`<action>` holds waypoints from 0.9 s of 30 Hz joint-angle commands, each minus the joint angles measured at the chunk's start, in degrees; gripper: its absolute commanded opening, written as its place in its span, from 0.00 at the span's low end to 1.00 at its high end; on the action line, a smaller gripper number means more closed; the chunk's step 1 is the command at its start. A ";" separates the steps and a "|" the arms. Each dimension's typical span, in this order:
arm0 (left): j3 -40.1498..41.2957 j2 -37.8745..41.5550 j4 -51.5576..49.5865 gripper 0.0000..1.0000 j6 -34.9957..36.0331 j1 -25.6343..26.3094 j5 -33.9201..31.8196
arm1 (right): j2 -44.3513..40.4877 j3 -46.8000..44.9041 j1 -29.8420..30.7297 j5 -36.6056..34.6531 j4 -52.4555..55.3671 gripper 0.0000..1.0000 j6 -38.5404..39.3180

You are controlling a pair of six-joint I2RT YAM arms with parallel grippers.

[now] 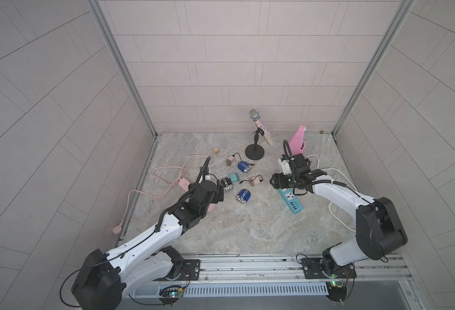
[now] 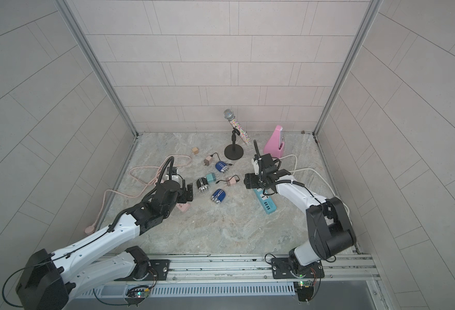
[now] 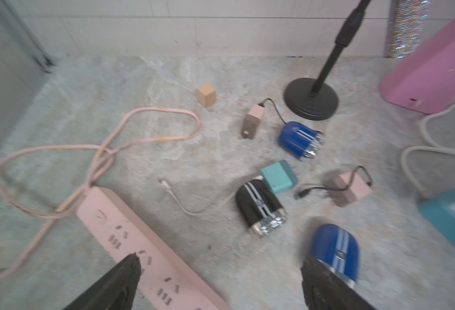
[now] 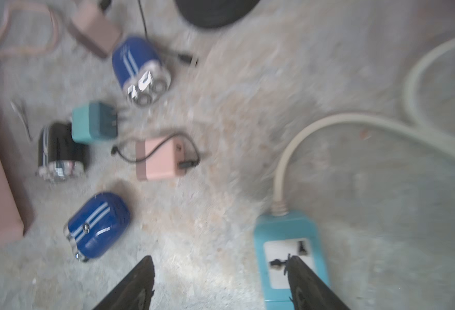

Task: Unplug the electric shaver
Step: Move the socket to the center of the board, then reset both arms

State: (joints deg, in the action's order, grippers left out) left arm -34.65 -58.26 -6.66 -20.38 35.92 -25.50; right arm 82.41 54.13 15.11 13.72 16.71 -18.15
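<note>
Three stubby electric shavers lie mid-frame on the marbled grey tabletop in both top views. The one that matters, by my reading, is the blue white-striped shaver, lowest of the three. It sits between the arms, just right of the left gripper and well left of the right gripper, so the left arm is the nearer.

In the left wrist view one dark finger overlaps the shaver's lower end at lower right (whether it touches, I cannot tell). The jaws stand spread wide over bare table and the pale pink power strip, clasping nothing. The right gripper is likewise spread and empty, hanging beside the teal power strip.

The shaver's long axis runs diagonally in the top views, silver heads toward lower left and tail toward upper right. Up and right of that tail lies a pale pink block adapter with a short black cable, whose loose plug rests apart from the shaver. So this shaver looks already unplugged. Any further pull would run along that diagonal, away from the tail.
</note>
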 commanded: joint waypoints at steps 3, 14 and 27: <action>-0.77 -1.24 6.38 1.00 11.35 -5.91 -11.44 | -10.48 -9.20 -13.48 -12.78 -11.95 0.83 5.12; 15.47 -11.28 39.74 1.00 15.68 -27.74 1.00 | -3.19 -28.10 -23.94 -14.21 -48.50 0.99 4.44; 22.85 -30.19 76.27 1.00 13.10 -40.84 25.16 | 3.56 -30.36 -19.87 -9.15 -62.70 0.99 11.30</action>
State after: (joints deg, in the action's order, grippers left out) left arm -13.50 -83.31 54.87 -8.78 -4.60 -7.99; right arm 84.86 25.61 -6.24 2.81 -39.16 -11.31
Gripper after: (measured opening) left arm 0.999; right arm 0.993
